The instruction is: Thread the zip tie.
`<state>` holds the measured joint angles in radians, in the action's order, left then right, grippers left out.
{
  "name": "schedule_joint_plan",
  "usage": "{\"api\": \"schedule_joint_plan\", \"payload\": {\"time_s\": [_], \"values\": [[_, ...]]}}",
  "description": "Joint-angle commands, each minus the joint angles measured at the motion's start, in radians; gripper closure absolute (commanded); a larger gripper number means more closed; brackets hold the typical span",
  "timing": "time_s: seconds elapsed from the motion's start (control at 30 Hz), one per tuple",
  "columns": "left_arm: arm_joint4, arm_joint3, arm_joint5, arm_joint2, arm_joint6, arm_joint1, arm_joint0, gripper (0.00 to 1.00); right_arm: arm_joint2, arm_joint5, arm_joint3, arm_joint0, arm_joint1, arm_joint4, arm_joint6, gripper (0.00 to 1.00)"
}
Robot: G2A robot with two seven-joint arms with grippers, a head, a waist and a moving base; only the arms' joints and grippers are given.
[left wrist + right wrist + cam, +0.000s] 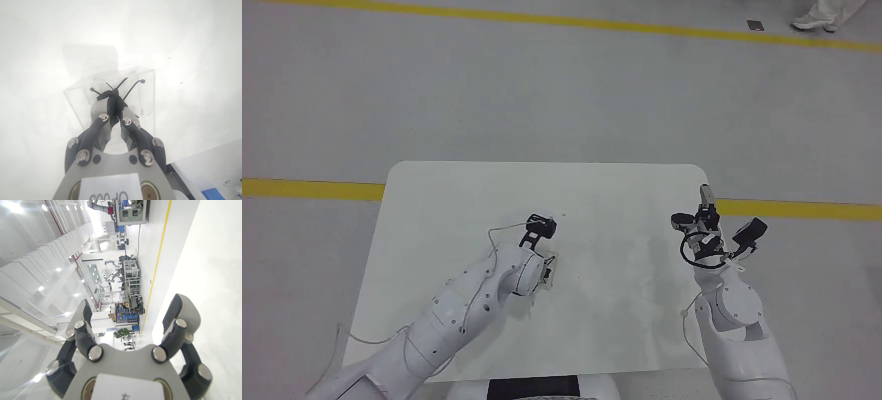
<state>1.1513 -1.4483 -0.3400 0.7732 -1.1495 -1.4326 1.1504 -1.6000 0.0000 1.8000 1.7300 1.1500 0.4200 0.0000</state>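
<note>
The left hand is pinched tight on the black zip tie, its fingertips meeting with no gap between them. Thin black strands fan out past the tips, and two of them end in small square heads. It cannot be told whether this is one tie or more.

Just beyond the fingertips stands a clear box on the white desk, and the strands show against its walls. Whether the tips are inside the box or above it is not clear. From above, the left hand sits over the middle of the desk, left of centre.

The right hand is spread wide and holds nothing. From above it is at the desk's right edge, well apart from the left hand.
</note>
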Motion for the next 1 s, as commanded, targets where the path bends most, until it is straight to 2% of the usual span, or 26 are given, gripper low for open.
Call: {"api": "schedule_joint_plan", "payload": {"time_s": [0.0,0.23,0.33,0.57,0.97], "values": [[0.017,-0.028,0.0,0.009,-0.009,0.003,0.011,1.0,0.0,0.0,0.0,0.0,0.0,0.0,0.0,0.0],[0.069,-0.121,0.0,0.029,-0.048,0.015,0.055,1.0,0.0,0.0,0.0,0.0,0.0,0.0,0.0,0.0],[0.085,-0.145,0.0,0.031,-0.058,0.019,0.068,1.0,0.0,0.0,0.0,0.0,0.0,0.0,0.0,0.0],[0.108,-0.198,0.005,0.039,-0.075,0.029,0.094,1.0,0.0,0.0,0.0,0.0,0.0,0.0,0.0,0.0],[0.129,-0.245,0.012,0.048,-0.084,0.037,0.117,1.0,0.0,0.0,0.0,0.0,0.0,0.0,0.0,0.0]]}}
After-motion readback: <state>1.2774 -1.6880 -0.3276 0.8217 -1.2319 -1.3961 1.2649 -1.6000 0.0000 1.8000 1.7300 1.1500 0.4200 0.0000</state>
